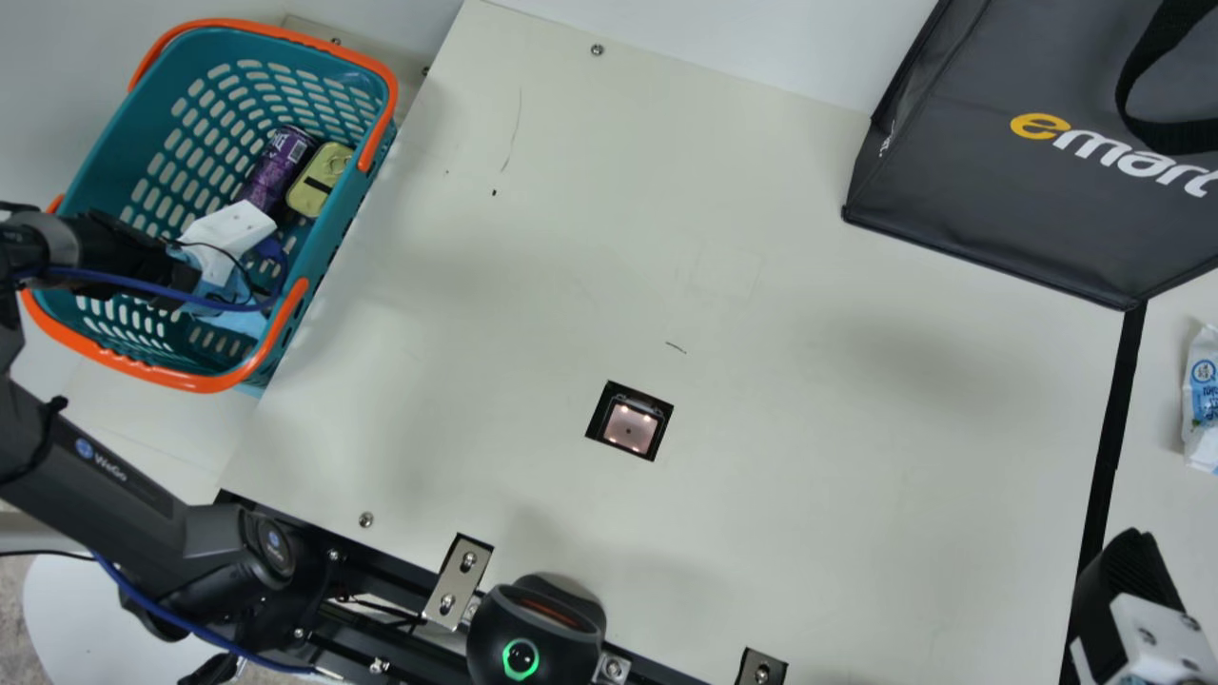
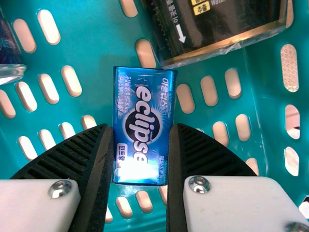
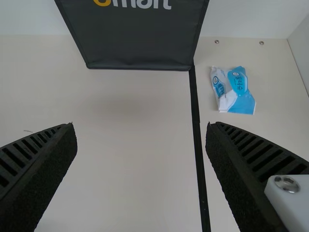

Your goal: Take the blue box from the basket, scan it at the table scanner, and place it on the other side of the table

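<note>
One pinch on blue box (image 2: 145,87) by left gripper (image 2: 142,126), inside basket (image 1: 176,71). Lift vertically, clear of basket, before swinging.

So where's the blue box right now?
The left wrist view shows the blue box gripped by the left tool inside the teal basket at the main view's left, near a black package.

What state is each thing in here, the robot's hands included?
Left hand: closed on the blue box
Blue box: gripped, inside the basket
Right hand: open, empty
Basket: upright, with things inside
Table scanner: lit
Round black device: green ring lit
Blue-and-white packet: lying on the table
</note>
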Available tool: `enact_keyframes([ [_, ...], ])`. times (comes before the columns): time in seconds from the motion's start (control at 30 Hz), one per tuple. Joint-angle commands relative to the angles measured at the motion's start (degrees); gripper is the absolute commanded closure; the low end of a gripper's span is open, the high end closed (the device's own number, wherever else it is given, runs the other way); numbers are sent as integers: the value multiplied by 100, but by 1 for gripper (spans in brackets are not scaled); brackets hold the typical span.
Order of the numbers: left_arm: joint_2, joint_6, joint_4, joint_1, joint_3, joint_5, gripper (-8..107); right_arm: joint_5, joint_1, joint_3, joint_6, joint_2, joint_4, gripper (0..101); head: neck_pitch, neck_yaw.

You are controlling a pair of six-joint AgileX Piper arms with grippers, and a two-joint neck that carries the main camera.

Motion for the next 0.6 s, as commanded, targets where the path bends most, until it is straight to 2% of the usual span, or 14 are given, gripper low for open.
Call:
enact_keyframes([
  [0.0, -23, -28, 10, 13, -1, -16, 107, 0, 0, 0, 0, 0, 0, 6, -148, 14],
  [0.5, -567, -858, 560, 138, -110, 125, 107, 0, 0, 0, 0, 0, 0, 6, -148, 14],
  [0.57, -617, -966, 640, 139, -104, 88, 100, 0, 0, 0, 0, 0, 0, 6, -148, 14],
])
